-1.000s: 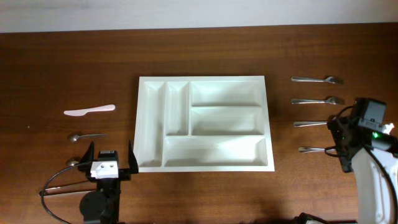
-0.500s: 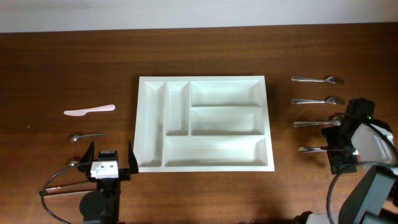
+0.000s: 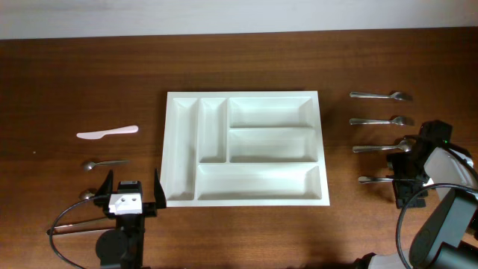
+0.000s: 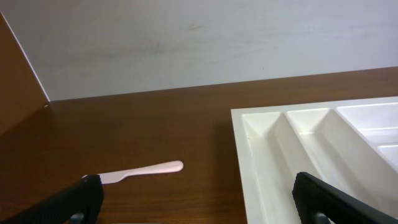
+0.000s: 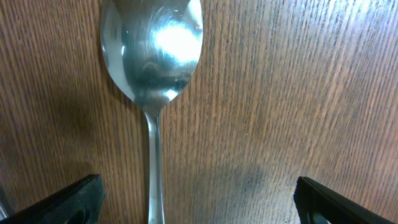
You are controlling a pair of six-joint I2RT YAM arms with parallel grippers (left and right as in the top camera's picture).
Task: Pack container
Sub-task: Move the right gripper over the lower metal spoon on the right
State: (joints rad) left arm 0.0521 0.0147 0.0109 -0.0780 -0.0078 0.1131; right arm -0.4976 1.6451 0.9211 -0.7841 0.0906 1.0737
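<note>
"Centring is advised before any closing. The right gripper (image 5: 198, 204) is held over the table (image 3: 75, 75) with its jaws spread fully, and nothing is gripped. The spoon (image 5: 152, 50) is seen beneath it, bowl at 12 o'clock, handle run toward 6 o'clock, offset toward 9 o'clock of the gap."

"Noted. Where is the container (image 3: 246, 202) placed?"

"At the table's middle, all five compartments bare, at 9 o'clock of that gripper and well apart. The left gripper (image 3: 133, 187) is parked at its 8 o'clock, likewise wide and unladen."

"Recommendation?"

"The jaws are to be shifted toward 9 o'clock until the handle is straddled, lowered, then closed on the handle, not the bowl. Slippage on polished metal is judged the chief risk."
</note>
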